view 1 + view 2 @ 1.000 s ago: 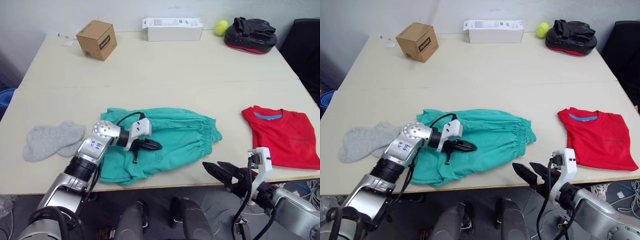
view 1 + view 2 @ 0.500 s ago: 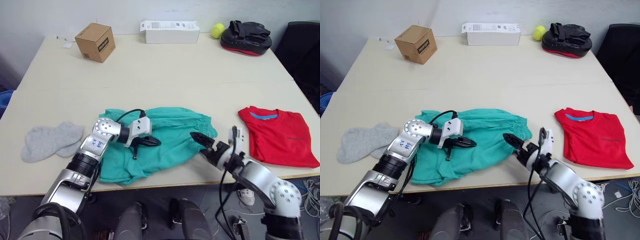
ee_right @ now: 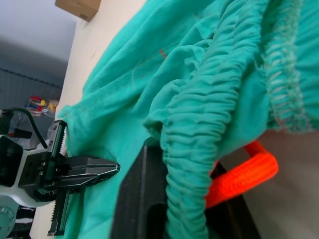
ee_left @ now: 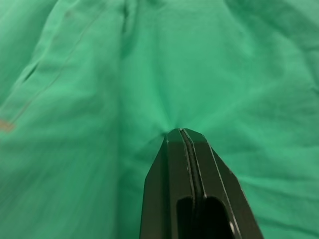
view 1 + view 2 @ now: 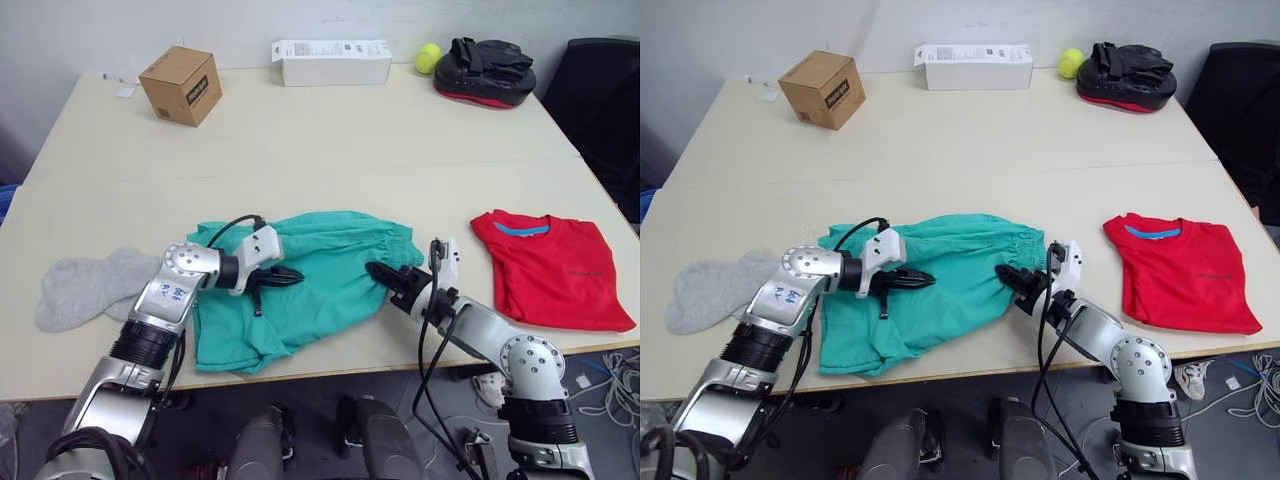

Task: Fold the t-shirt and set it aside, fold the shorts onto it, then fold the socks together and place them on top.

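Note:
The teal-green shorts lie crumpled near the table's front edge. My left gripper rests on their left half, shut, with a pinch of the cloth puckered at its tip. My right gripper is at the right end of the shorts, shut on the gathered waistband, with the orange-red drawstring looped beside its fingers. The left gripper also shows in the right wrist view. The folded red t-shirt lies at the right. The grey socks lie flat at the left.
Along the far edge of the table stand a cardboard box, a long white box, a tennis ball and a black and red pad. A dark chair stands at the right.
My right arm has come up from below the front edge to the shorts' waistband and shut on it, bunching that end leftward. The left gripper has stayed on the cloth.

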{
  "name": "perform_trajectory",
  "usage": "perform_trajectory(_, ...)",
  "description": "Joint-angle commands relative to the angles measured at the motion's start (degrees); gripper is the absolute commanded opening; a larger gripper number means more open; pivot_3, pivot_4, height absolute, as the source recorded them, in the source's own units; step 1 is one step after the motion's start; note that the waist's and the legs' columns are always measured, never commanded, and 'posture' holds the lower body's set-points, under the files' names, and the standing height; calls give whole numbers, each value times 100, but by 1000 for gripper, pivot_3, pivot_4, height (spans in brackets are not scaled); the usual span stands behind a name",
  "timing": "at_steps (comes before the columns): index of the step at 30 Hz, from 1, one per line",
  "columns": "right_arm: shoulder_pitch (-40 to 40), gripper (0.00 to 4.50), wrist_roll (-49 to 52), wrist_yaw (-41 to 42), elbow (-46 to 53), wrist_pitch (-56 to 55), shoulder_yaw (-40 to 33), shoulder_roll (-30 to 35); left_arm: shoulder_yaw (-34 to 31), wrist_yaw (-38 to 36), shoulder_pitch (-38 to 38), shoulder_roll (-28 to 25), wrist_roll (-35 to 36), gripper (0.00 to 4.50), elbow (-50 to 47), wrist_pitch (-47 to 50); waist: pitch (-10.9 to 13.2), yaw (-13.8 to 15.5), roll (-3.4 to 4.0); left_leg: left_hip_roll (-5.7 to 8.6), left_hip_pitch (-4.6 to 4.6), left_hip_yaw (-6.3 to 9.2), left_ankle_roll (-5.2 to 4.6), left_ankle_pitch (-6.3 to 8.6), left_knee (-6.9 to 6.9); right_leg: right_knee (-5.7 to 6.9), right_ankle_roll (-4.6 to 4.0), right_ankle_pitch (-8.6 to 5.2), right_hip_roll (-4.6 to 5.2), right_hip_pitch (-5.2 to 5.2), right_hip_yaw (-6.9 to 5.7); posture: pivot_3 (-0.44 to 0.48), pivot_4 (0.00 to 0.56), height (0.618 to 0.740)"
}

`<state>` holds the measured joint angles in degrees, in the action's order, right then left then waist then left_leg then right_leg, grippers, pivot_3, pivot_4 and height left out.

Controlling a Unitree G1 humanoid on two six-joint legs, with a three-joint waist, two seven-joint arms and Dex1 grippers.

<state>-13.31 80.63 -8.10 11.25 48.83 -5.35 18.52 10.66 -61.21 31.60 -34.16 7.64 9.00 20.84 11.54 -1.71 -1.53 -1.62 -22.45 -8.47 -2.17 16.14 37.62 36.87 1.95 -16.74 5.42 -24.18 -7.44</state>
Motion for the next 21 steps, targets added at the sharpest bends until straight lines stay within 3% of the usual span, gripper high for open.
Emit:
perform_trajectory(1,-142,21,-124,197,16,57,-98,-2,-303,-102,-243,-349,216,0,-546,325,0,6,0,0,1,-1,10,-5,-5,-1,0,0,0,-1,1,0,150,740)
perform_trajectory(4,-320,21,-234,396,-89,114,-134,9,-141,-19,-399,-488,-58,0,-384,-31,1,17,2,5,0,-1,17,-11,-25,-7,0,0,2,-10,2,0,150,740)
perform_trajectory(9,-732,21,-805,1201,178,205,134,262,53,196,-213,-231,-293,0,245,-376,0,43,6,9,-4,-2,16,-13,-33,-10,-1,0,3,-16,2,0,150,740)
perform_trajectory(14,-1404,21,-2049,2634,724,3,1023,793,109,303,-99,-58,-395,0,672,-575,-4,44,14,10,-3,-5,0,-10,-32,-13,-1,0,5,-14,3,0,150,740)
perform_trajectory(21,-2600,21,-3606,4373,664,-631,2323,784,-19,416,-284,-74,-342,0,743,-611,-5,39,16,9,3,-5,1,-11,-34,-3,-1,0,5,-15,-1,0,150,740)
